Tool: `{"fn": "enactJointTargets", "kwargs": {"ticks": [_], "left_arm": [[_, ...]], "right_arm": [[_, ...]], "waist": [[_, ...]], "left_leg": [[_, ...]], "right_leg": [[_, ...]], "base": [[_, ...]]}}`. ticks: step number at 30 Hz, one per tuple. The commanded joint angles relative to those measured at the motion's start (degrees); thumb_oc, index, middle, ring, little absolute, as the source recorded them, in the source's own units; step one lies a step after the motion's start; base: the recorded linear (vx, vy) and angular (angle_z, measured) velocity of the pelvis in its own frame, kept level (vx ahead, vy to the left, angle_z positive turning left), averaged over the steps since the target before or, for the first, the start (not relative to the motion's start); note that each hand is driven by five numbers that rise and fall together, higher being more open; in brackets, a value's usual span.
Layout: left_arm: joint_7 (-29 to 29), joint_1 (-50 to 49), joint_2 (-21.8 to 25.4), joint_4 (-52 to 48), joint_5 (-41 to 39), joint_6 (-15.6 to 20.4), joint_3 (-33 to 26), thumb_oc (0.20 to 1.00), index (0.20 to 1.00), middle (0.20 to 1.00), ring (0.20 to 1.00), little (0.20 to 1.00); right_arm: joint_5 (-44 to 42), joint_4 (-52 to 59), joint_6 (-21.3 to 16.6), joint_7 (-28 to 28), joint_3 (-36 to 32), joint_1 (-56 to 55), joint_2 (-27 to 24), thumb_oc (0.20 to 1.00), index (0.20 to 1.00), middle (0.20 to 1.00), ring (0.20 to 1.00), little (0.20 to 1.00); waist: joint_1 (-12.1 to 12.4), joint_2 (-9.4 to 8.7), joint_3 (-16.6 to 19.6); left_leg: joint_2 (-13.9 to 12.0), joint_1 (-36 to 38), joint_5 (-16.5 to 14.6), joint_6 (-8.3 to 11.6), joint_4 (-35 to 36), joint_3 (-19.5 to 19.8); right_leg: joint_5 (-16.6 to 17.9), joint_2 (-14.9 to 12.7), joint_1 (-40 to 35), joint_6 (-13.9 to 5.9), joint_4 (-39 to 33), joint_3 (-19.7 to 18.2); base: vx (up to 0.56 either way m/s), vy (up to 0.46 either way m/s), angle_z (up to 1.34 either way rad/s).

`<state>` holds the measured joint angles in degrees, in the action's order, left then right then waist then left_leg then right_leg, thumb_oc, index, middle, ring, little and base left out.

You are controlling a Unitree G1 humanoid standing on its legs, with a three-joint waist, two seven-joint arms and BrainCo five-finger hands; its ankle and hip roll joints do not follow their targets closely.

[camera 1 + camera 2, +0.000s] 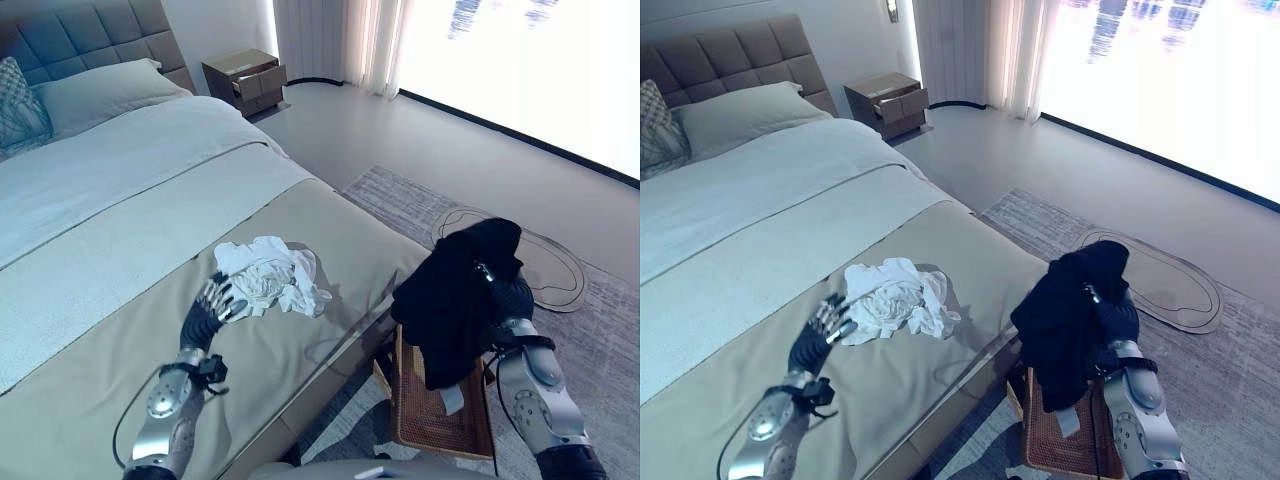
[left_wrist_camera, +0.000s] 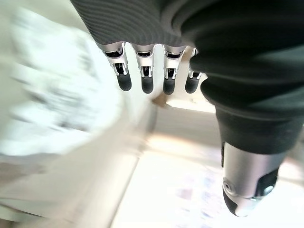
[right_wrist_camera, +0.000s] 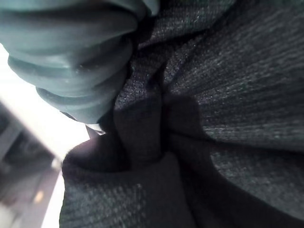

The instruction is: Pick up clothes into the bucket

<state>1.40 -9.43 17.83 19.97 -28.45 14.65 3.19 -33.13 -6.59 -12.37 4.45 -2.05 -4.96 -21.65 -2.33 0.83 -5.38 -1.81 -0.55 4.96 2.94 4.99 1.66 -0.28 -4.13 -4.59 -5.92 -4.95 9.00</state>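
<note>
Right hand (image 1: 510, 297) apparently gripping black garment (image 1: 450, 295) over wicker bucket (image 1: 440, 425), left hand (image 1: 218, 300) fingers straight nr white clothes (image 1: 272, 275).

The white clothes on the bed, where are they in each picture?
Left eye view: the white clothes lie crumpled on the tan blanket, just past the left hand.
Right eye view: the same pile, middle of the bed, by that hand.
Left wrist view: a blurry white patch beyond the fingers, probably the pile.
Right wrist view: dark cloth up close.
Shared landmark: the wicker basket beside the bed.
</note>
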Motion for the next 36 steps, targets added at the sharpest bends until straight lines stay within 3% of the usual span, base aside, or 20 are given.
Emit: {"fn": "enactJointTargets", "kwargs": {"ticks": [1, 5, 8, 9, 13, 15, 17, 21, 29, 30, 31, 36], "left_arm": [[-4.5, 3.7, 0.5, 4.2, 3.7, 3.2, -2.8, 1.000, 1.000, 1.000, 1.000, 1.000], [-8.6, 6.3, -2.5, 14.9, 3.4, 3.5, 0.8, 1.000, 1.000, 1.000, 1.000, 1.000], [-10.0, 6.7, -3.5, 17.6, 4.0, 3.6, 3.1, 1.000, 1.000, 1.000, 1.000, 1.000], [-10.8, 6.9, -4.1, 18.4, 3.6, 3.6, 5.4, 1.000, 1.000, 1.000, 1.000, 1.000], [-13.2, 8.7, -4.5, 19.6, 2.6, 4.1, 9.5, 1.000, 1.000, 1.000, 1.000, 1.000], [-13.6, 9.5, -4.6, 19.9, 2.2, 4.1, 10.0, 1.000, 1.000, 1.000, 1.000, 1.000], [-15.5, 11.5, -4.7, 19.4, 1.5, 4.7, 11.6, 1.000, 1.000, 1.000, 1.000, 1.000], [-16.4, 12.8, -4.8, 18.3, 0.5, 5.3, 12.7, 1.000, 1.000, 1.000, 1.000, 1.000], [-18.9, 14.8, -4.6, 15.3, -0.7, 6.4, 15.5, 1.000, 1.000, 1.000, 1.000, 1.000], [-19.4, 15.3, -4.3, 13.9, -1.0, 6.7, 15.6, 1.000, 1.000, 1.000, 1.000, 1.000], [-19.5, 15.6, -4.4, 13.4, -1.2, 6.7, 15.7, 1.000, 1.000, 1.000, 1.000, 1.000], [-21.3, 16.8, -3.5, 9.3, -0.8, 7.5, 14.5, 1.000, 1.000, 1.000, 1.000, 1.000]], "right_arm": [[3.0, -1.6, -6.4, 5.0, -3.0, 10.0, -0.5, 0.200, 0.200, 0.200, 0.200, 0.200], [5.9, -13.5, -7.1, 11.6, -0.6, 18.6, -2.1, 0.200, 0.200, 0.200, 0.200, 0.200], [5.9, -19.4, -7.3, 14.1, 0.7, 22.9, -2.9, 0.200, 0.200, 0.200, 0.200, 0.200], [7.4, -24.7, -6.7, 17.5, 1.9, 27.0, -3.6, 0.200, 0.200, 0.200, 0.200, 0.200], [9.6, -37.6, -5.1, 23.7, 4.3, 37.0, -6.7, 0.200, 0.200, 0.200, 0.200, 0.200], [9.7, -40.0, -4.7, 24.3, 5.2, 39.0, -7.2, 0.200, 0.200, 0.200, 0.200, 0.200], [9.8, -47.9, -3.5, 26.2, 6.1, 44.2, -9.3, 0.200, 0.200, 0.200, 0.200, 0.200], [10.6, -53.2, -2.6, 27.4, 7.4, 48.4, -11.6, 0.200, 0.200, 0.200, 0.200, 0.200], [15.8, -64.0, 1.2, 30.5, 11.2, 53.6, -17.9, 0.200, 0.200, 0.200, 0.200, 0.200], [17.8, -65.7, 2.6, 30.0, 12.5, 54.1, -19.4, 0.834, 0.834, 0.834, 0.834, 0.834], [19.0, -66.6, 3.4, 29.5, 13.3, 54.3, -20.2, 1.000, 1.000, 1.000, 1.000, 1.000], [20.4, -67.6, 4.4, 29.8, 13.3, 53.1, -20.6, 1.000, 1.000, 1.000, 1.000, 1.000]], "waist": [[0.3, -0.91, -3.2], [1.2, 0.32, -8.2], [1.7, 0.90, -10.3], [2.1, 1.46, -12.5], [2.6, 2.76, -18.0], [2.4, 3.09, -19.0], [2.5, 4.23, -22.5], [2.6, 5.27, -24.4], [3.3, 7.78, -24.4], [3.4, 8.18, -24.4], [3.4, 8.42, -24.4], [3.4, 9.14, -24.4]], "left_leg": [[2.5, 0.1, -6.8, -1.81, -6.5, -1.5], [3.4, -6.8, -6.8, -1.72, -10.5, -2.4], [3.4, -9.2, -7.2, -1.71, -12.1, -2.8], [3.3, -11.0, -7.2, -1.75, -12.9, -3.2], [3.0, -16.6, -7.4, -1.92, -16.5, -3.9], [2.9, -18.4, -7.4, -1.85, -17.7, -3.9], [3.1, -22.9, -7.8, -1.75, -20.8, -3.7], [3.1, -27.1, -7.7, -1.53, -23.0, -3.4], [3.8, -35.0, -6.5, -1.07, -23.5, -2.5], [4.0, -36.0, -6.1, -0.97, -23.1, -2.3], [4.0, -36.4, -5.8, -0.89, -22.8, -2.3], [4.2, -35.9, -4.9, -0.61, -20.9, -2.2]], "right_leg": [[-2.0, -1.1, 5.6, 0.78, 7.7, -1.9], [0.0, -1.6, 12.1, 0.50, 8.4, -3.3], [0.5, -1.5, 14.5, 0.47, 8.7, -4.4], [0.6, -1.3, 16.7, 0.56, 9.6, -5.2], [-0.4, -1.5, 24.0, 0.98, 16.1, -5.7], [-1.0, -1.7, 25.8, 1.15, 17.9, -5.7], [-2.4, -2.1, 30.9, 1.57, 22.7, -5.2], [-3.1, -2.5, 35.0, 1.82, 25.6, -4.9], [-3.9, -3.3, 44.2, 2.19, 29.5, -4.0], [-3.9, -3.5, 45.5, 2.25, 29.9, -3.9], [-3.8, -3.6, 46.1, 2.27, 29.9, -3.8], [-3.4, -3.9, 46.3, 2.17, 29.2, -3.8]], "base": [[-0.14, 0.014, -0.07], [-0.17, 0.008, -0.08], [-0.09, 0.020, -0.21], [-0.10, 0.028, -0.20], [-0.14, 0.002, -0.24], [-0.11, -0.023, 0.13], [-0.15, -0.054, 0.19], [-0.06, -0.044, 0.20], [-0.01, -0.028, 0.09], [0.00, -0.005, 0.06], [-0.01, 0.004, 0.04], [0.00, 0.001, 0.01]]}}
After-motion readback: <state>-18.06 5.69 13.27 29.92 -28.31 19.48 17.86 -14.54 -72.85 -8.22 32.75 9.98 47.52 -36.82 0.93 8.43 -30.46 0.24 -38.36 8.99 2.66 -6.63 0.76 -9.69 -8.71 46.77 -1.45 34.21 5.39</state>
